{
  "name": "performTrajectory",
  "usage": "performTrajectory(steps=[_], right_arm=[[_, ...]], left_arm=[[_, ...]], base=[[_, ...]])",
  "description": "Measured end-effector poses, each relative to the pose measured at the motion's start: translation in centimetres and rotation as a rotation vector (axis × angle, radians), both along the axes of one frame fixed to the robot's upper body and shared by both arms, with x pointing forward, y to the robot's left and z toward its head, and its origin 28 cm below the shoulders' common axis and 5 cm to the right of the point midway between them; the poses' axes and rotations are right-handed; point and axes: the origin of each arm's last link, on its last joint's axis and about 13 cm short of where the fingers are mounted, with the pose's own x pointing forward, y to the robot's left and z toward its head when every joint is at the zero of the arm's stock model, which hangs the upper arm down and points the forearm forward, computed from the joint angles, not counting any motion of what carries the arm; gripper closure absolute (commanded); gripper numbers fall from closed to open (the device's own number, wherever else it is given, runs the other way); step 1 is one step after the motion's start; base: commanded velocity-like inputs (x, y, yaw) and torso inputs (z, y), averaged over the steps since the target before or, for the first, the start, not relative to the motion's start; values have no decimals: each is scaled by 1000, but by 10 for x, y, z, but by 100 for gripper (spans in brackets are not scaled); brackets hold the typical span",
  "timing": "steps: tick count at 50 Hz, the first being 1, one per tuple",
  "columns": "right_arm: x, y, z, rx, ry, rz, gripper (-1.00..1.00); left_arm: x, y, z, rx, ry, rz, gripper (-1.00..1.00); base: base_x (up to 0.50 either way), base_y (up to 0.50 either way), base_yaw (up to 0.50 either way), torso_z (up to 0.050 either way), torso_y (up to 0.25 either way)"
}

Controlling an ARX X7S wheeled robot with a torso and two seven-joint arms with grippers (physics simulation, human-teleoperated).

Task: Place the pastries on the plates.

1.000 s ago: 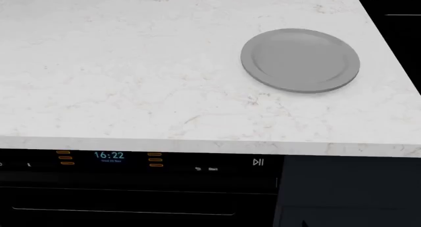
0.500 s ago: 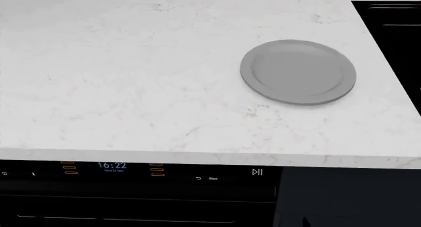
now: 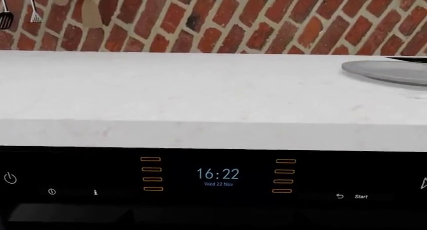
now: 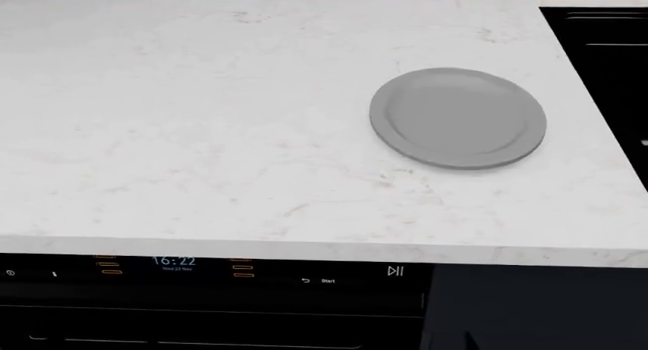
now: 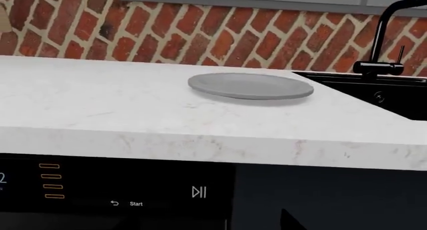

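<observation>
While no pastry shows in any of the three views, the task looks to be at its very start, in a search-and-approach step rather than a grasp. Nearest the robot, at six o'clock in the head view, runs the dark oven panel (image 4: 202, 278) with its lit clock reading 16:22 (image 3: 217, 173), set under the front edge of the table. Both wrist cameras look level at that panel and the table edge, so I judge both arms hang low in front of the cabinet. The dark tips of both sets of jaws appear at the bottom edge of the wrist views, so I can tell that they stand wide, and nothing suggests either holds anything. Beyond the panel the white marbled table (image 4: 202, 137) spreads bare across most of the head view. One grey plate (image 4: 457, 118) lies flat on it at about two o'clock, empty, near the table's right end and just short of the dark sink (image 4: 608, 54) at the far right. The right wrist view shows the same plate (image 5: 250, 85) low on the table, with the black tap (image 5: 387, 35) rising beyond it; the left wrist view catches only the plate's rim (image 3: 390, 71) at its edge. Farthest off, at twelve o'clock, stands the red brick wall (image 5: 200, 40). A second plate and both pastries are out of sight, so the next move calls for turning the head or base to find them, then raising an arm above table height before reaching.
</observation>
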Motion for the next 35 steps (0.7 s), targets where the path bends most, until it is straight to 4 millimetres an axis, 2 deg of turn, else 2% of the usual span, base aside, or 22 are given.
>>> performTrajectory(steps=[35], right_arm=[[0, -1, 1, -15, -9, -5, -100]], left_arm=[[1, 0, 0, -10, -3, 0, -100]], base=[[-22, -499, 0, 0, 0]])
